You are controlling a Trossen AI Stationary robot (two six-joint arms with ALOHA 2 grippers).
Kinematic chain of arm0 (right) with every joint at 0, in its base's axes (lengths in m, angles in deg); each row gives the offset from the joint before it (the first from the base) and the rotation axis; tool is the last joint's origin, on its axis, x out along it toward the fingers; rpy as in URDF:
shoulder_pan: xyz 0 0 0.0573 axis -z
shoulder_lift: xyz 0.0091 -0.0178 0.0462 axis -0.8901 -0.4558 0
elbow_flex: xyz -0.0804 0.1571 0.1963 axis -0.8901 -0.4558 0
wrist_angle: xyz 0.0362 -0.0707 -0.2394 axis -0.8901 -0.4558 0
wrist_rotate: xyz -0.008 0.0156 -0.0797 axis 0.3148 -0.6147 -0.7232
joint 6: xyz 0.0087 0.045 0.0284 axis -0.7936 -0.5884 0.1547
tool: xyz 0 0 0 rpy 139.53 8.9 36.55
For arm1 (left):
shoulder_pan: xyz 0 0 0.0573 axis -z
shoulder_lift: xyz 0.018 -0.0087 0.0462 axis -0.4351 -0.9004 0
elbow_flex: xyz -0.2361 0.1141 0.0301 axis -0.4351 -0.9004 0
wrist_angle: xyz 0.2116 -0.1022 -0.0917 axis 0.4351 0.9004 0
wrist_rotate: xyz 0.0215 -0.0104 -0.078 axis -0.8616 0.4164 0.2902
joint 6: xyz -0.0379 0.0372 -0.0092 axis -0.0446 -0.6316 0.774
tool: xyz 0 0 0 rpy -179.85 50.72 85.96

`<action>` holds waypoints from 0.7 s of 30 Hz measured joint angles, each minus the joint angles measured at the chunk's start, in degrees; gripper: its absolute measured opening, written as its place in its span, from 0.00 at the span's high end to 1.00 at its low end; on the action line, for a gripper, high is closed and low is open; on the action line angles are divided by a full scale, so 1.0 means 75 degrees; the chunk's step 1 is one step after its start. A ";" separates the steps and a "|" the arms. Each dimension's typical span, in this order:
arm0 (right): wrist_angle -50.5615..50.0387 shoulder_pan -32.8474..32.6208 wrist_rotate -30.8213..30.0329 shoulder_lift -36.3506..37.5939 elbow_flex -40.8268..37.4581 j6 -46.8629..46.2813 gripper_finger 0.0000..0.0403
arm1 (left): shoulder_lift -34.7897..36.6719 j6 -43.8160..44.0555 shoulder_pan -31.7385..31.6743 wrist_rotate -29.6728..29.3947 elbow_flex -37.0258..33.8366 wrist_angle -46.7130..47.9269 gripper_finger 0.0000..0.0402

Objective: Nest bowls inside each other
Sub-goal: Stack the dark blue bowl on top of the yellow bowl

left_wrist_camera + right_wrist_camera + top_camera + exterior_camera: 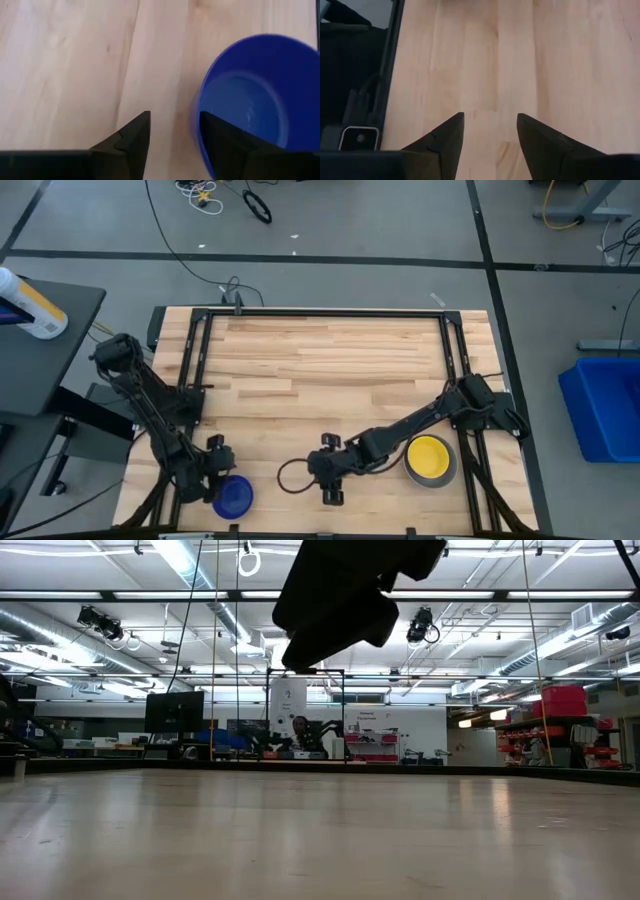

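The bench (330,355) is a pale wooden top of lengthwise planks, edged by a black frame. Most of its surface lies bare. At about 7 o'clock, close to the near edge, a dark blue bowl (233,496) sits upright on the wood. At about 5 o'clock, near the right frame rail, a grey bowl (446,476) rests on the planks with a yellow bowl (430,457) nested inside it.
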 joint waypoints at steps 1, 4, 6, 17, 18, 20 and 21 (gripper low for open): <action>0.0000 -0.0045 -0.0029 0.0000 0.0000 -0.0030 0.53 | -0.0014 0.0004 0.0000 -0.0102 0.0000 -0.0076 0.58; -0.0014 -0.0207 -0.0315 0.0000 0.0000 -0.0060 0.54 | -0.0011 -0.0021 -0.0023 -0.0450 0.0003 -0.0240 0.75; -0.0012 -0.0318 -0.0406 0.0000 0.0000 -0.0095 0.55 | -0.0011 -0.0084 -0.0088 -0.0804 0.0003 -0.0283 0.91; -0.0220 -0.0502 -0.1725 0.0073 0.0000 -0.1190 0.52 | -0.0011 -0.3393 -0.2488 -0.3606 -0.0003 -0.1647 0.99; -0.0402 -0.0500 -0.1975 0.0138 0.0000 -0.1302 0.52 | -0.0011 -0.4096 -0.2758 -0.3719 -0.0003 -0.2176 0.99; -0.0820 -0.0482 -0.2512 0.0293 -0.0003 -0.1437 0.52 | -0.0011 -0.5488 -0.3264 -0.3751 -0.0003 -0.3255 0.99; -0.1024 -0.0470 -0.2800 0.0400 -0.0003 -0.1527 0.52 | -0.0011 -0.6077 -0.3469 -0.3737 -0.0003 -0.3736 0.99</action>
